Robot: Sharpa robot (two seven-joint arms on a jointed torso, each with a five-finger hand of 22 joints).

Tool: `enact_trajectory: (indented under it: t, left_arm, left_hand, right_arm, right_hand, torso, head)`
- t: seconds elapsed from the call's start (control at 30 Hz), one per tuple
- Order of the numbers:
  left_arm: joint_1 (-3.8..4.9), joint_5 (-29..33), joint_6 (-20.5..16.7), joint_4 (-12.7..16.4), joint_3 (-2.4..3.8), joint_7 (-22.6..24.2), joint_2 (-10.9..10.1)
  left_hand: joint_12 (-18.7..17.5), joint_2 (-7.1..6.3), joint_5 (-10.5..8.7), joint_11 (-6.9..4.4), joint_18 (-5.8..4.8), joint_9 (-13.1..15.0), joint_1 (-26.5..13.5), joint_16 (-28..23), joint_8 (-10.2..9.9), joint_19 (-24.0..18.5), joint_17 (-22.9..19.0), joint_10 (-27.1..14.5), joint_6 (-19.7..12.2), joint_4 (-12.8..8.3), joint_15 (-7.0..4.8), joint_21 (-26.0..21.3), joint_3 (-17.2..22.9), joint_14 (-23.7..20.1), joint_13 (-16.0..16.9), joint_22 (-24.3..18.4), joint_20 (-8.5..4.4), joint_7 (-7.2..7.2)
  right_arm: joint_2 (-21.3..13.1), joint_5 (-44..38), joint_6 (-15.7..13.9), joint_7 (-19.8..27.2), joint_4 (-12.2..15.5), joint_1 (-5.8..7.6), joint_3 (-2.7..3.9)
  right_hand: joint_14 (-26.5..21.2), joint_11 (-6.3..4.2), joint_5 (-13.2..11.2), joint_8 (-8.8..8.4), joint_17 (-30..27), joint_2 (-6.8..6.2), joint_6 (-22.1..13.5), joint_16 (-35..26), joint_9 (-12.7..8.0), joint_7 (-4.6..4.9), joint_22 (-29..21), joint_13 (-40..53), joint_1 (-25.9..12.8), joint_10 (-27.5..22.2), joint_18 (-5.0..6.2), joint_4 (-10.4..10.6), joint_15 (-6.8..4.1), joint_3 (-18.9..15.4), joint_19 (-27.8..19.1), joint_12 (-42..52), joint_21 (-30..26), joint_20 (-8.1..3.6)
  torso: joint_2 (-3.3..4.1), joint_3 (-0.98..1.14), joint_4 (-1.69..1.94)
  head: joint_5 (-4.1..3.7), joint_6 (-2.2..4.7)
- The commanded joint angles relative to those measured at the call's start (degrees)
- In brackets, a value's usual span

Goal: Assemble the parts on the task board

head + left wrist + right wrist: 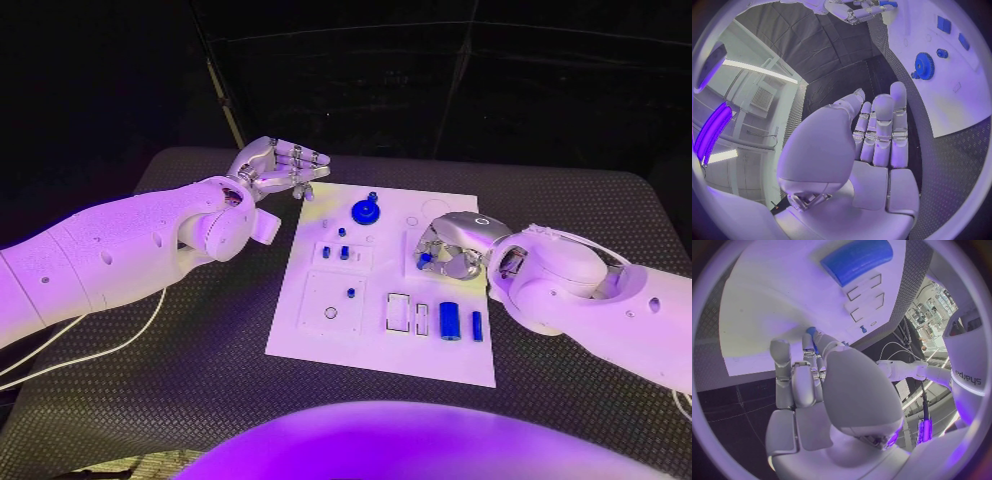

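Note:
The white task board point(378, 340) lies in the middle of the black table. A blue gear point(366, 211) stands near its far edge, and the left wrist view shows this gear point(924, 64) too. Small blue pegs point(335, 252) sit left of centre. A blue cylinder point(450, 320) and a thin blue piece point(477, 326) lie at the near right. My right hand point(450, 248) hovers over the board's right side and pinches a small blue part point(814, 337) between thumb and fingers. My left hand point(281, 168) is off the board's far-left corner and holds nothing, its fingers point(882, 132) extended.
Empty rectangular recesses point(398, 312) sit beside the blue cylinder, and a round hole point(330, 312) lies to their left. A white cable point(80, 345) runs over the table under my left arm. Bare black table point(173, 400) surrounds the board.

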Motion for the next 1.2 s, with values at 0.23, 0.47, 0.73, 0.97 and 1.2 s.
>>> enact_trajectory:
  t: [0.23, 0.47, 0.73, 0.97, 1.2]
  left_arm:
    - [0.08, 0.2, 0.5, -0.1, 0.07, 0.1, 0.0]
    - [0.08, 0.2, 0.6, -0.2, 0.07, 0.0, 0.1]
    - [0.08, 0.2, 0.6, -0.2, 0.07, 0.1, 0.4]
    - [0.09, 0.2, 0.7, -0.2, 0.08, 0.1, 0.9]
    - [0.10, 0.2, 0.9, -0.4, 0.08, 0.0, 1.3]
  left_hand:
    - [0.4, 0.15, 0.09, -0.14, 0.74, 0.0, 0.6, -0.2, -0.3, 0.3, -0.1, -0.4, 0.1, -0.3, 0.01, -0.4, 0.2, -0.2, -0.1, -0.1, -0.06, 0.26]
    - [0.4, 0.15, 0.09, -0.14, 0.74, 0.0, 0.6, -0.2, -0.3, 0.3, -0.1, -0.4, 0.1, -0.3, 0.01, -0.4, 0.2, -0.2, -0.1, -0.1, -0.06, 0.26]
    - [0.4, 0.15, 0.09, -0.14, 0.74, 0.0, 0.6, -0.2, -0.3, 0.3, -0.1, -0.4, 0.1, -0.3, 0.01, -0.4, 0.2, -0.2, -0.1, -0.1, -0.06, 0.26]
    - [0.4, 0.15, 0.09, -0.14, 0.74, 0.0, 0.6, -0.2, -0.3, 0.3, -0.1, -0.4, 0.1, -0.3, 0.01, -0.4, 0.2, -0.2, -0.1, -0.1, -0.06, 0.26]
    - [0.4, 0.15, 0.09, -0.14, 0.74, 0.0, 0.6, -0.2, -0.3, 0.3, -0.1, -0.4, 0.1, -0.3, 0.01, -0.4, 0.2, -0.2, -0.1, -0.1, -0.06, 0.26]
  right_arm:
    - [-2.5, 3.8, -5.8, 0.8, 5.1, 0.20, 1.79]
    - [-1.9, 5.8, -6.5, 1.9, 8.0, 0.21, 3.18]
    - [4.9, 6.8, -5.3, 4.8, 6.6, 0.19, 2.56]
    - [11.2, 6.2, -3.9, 7.2, 4.1, 0.13, -0.56]
    - [15.1, 5.4, -0.8, 8.2, 0.8, 0.01, -3.46]
  right_hand:
    - [2.3, 0.13, -0.5, -0.07, 0.1, 0.36, 0.6, 0.4, 0.1, 0.04, 0.1, 0.0, -0.6, 0.7, -0.74, -0.4, -0.51, 1.2, 0.2, -0.9, 0.3, 0.05]
    - [2.3, 0.15, -0.6, -0.15, 0.1, -0.06, 0.7, 0.4, 0.0, 0.08, 0.2, 0.0, -0.8, 0.9, -0.75, -0.6, -0.49, 1.5, 0.2, -1.2, 0.4, 0.06]
    - [2.3, 0.19, -0.5, -0.26, 0.1, -0.28, 0.6, 0.4, 0.0, 0.13, 0.0, 0.0, -1.1, 0.9, -0.71, -0.7, -0.46, 1.8, 0.0, -1.5, 0.3, 0.08]
    - [2.2, 0.25, -0.3, -0.42, -0.1, -0.39, 0.5, 0.3, -0.1, 0.20, -0.4, 0.0, -1.2, 0.9, -0.65, -0.9, -0.42, 2.1, -0.2, -1.8, 0.2, 0.10]
    - [2.2, 0.31, -0.2, -0.53, -0.2, -0.47, 0.4, 0.3, -0.1, 0.27, -0.5, 0.0, -1.4, 0.9, -0.62, -1.0, -0.38, 2.3, -0.4, -2.0, 0.1, 0.13]
  torso:
    - [-0.07, -0.05, 0.05]
    - [-0.03, -0.07, 0.12]
    - [0.05, -0.08, 0.02]
    - [0.12, -0.09, 0.19]
    - [0.06, -0.04, -0.07]
  head:
    - [0.07, 0.23]
    - [0.36, 0.18]
    - [1.09, -0.06]
    - [1.58, -0.35]
    - [2.31, -0.51]
